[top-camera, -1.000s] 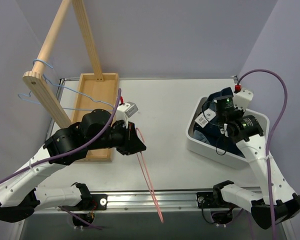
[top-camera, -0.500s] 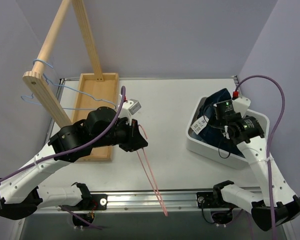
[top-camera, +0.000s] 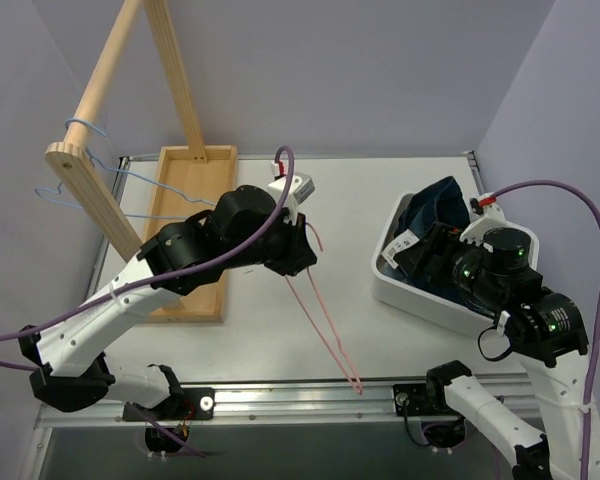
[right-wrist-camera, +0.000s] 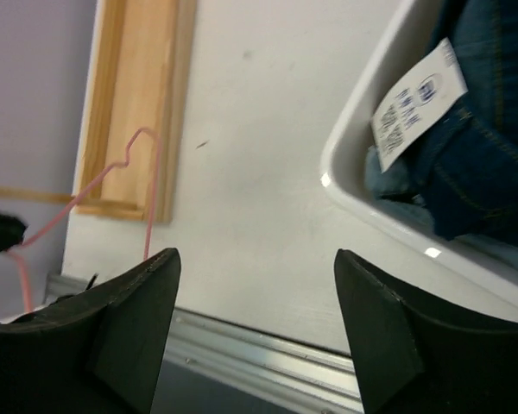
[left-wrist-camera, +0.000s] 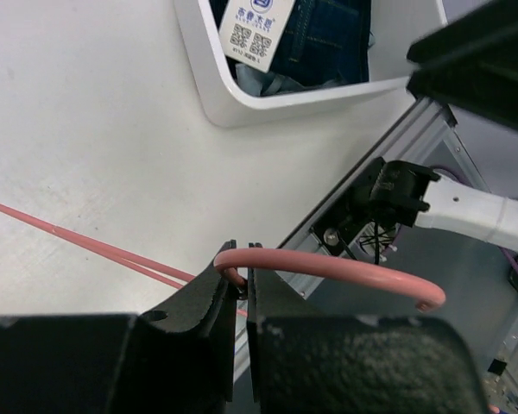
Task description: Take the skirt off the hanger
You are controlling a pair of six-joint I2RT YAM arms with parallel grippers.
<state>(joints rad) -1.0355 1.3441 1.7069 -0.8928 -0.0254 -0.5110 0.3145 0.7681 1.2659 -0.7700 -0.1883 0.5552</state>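
White tabletop (top-camera: 380, 200) is seen from above: the skirt (top-camera: 438, 198) is heaped in the bin (top-camera: 420, 300), well apart from the hanger (top-camera: 330, 340). At the left wrist, the left gripper (left-wrist-camera: 239, 274) is pinched on the hanger's hook. At the right wrist, the right gripper (right-wrist-camera: 255, 267) is spread wide over the table beside the bin.

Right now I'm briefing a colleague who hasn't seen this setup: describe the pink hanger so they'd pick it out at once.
On the white table, find the wooden rack at the left. Just right of it, the left end effector pinches the pink hanger, which trails toward the near edge. The blue hanger hangs on the rack; this is the only pink one.
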